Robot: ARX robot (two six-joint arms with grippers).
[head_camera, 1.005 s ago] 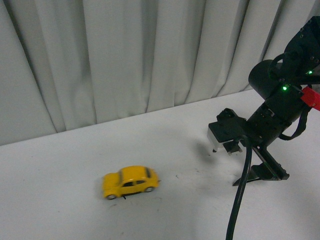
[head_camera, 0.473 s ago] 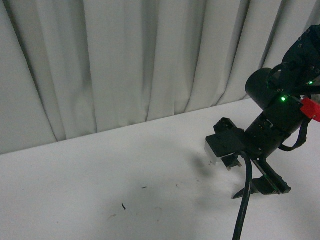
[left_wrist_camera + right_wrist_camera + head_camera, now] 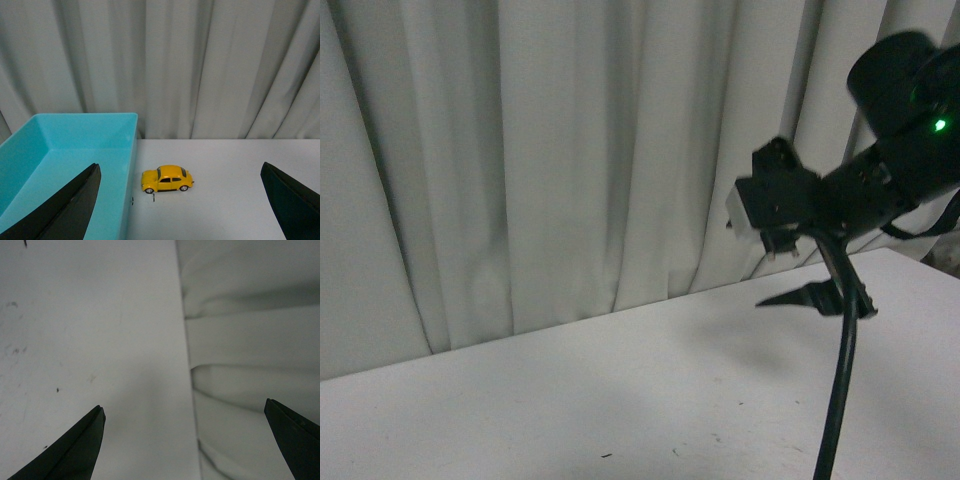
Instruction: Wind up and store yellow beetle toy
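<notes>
In my judgement the task is well along. The curtain (image 3: 200, 65) closes off the far side of the white surface (image 3: 235, 170). In the left wrist view the teal bin (image 3: 80, 131) stands on that surface, open at the top. The visible part of its interior holds nothing, though one of my own fingers covers the near corner. The yellow beetle toy (image 3: 166, 179) rests upright on its wheels on the surface, side-on to the camera. It sits just beside the bin's outer wall but apart from it, so it is not stored. Whether its spring is still wound cannot be read from the pictures. Since the toy has driven off by itself, I treat winding as done and only storing as outstanding. The front view shows neither toy nor bin, only curtain, surface and my right arm (image 3: 890, 180) high above the surface. My right end effector (image 3: 185, 450) is spread wide. Its two dark fingertips sit at opposite edges of the right wrist view, with only bare surface and curtain folds between them. It holds nothing and touches nothing. My left end effector (image 3: 180, 210) is likewise spread wide and empty. The toy lies ahead of it, between the lines of its two fingers and well apart from both.
</notes>
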